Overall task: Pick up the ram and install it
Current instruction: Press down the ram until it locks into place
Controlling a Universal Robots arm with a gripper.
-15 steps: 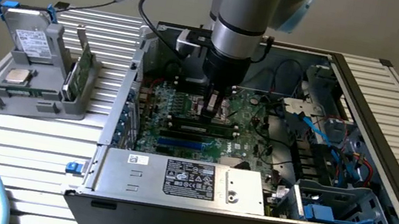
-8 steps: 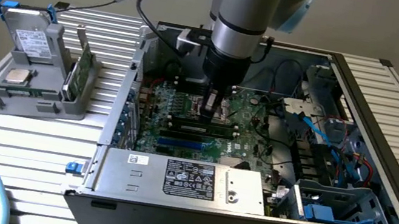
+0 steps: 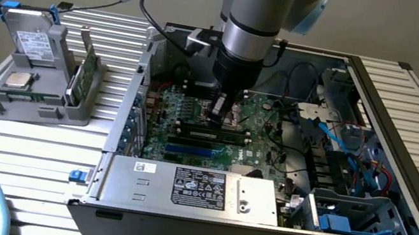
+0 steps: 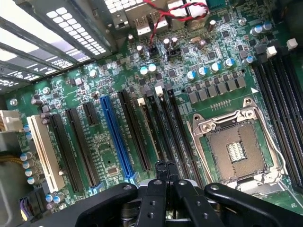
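1. The arm is reaching down into the open PC case [image 3: 414,128] at centre frame of the exterior view, with the gripper [image 3: 220,112] hanging just over the motherboard [image 3: 268,131].
2. The jaws are sitting together, with nothing between them; in the wrist view the gripper [image 4: 165,171] is showing its black fingers pressed flat against each other, hovering above the long black slots [image 4: 158,127] beside the blue slot [image 4: 115,137].
3. The ram [image 3: 208,135] is lying in a slot just below the gripper in the exterior view, a dark green stick running across the board, apart from the fingers. Can't tell whether it's fully latched.
4. The empty CPU socket [image 4: 234,149] is sitting at right of the wrist view, lever frame around it.
5. At lower centre of the exterior view the grey power supply [image 3: 188,188] is lying along the case edge.
6. At the left of the exterior view a grey holder [image 3: 33,93] is standing on the slatted table [image 3: 5,152], carrying a taller green card [image 3: 82,79] upright.
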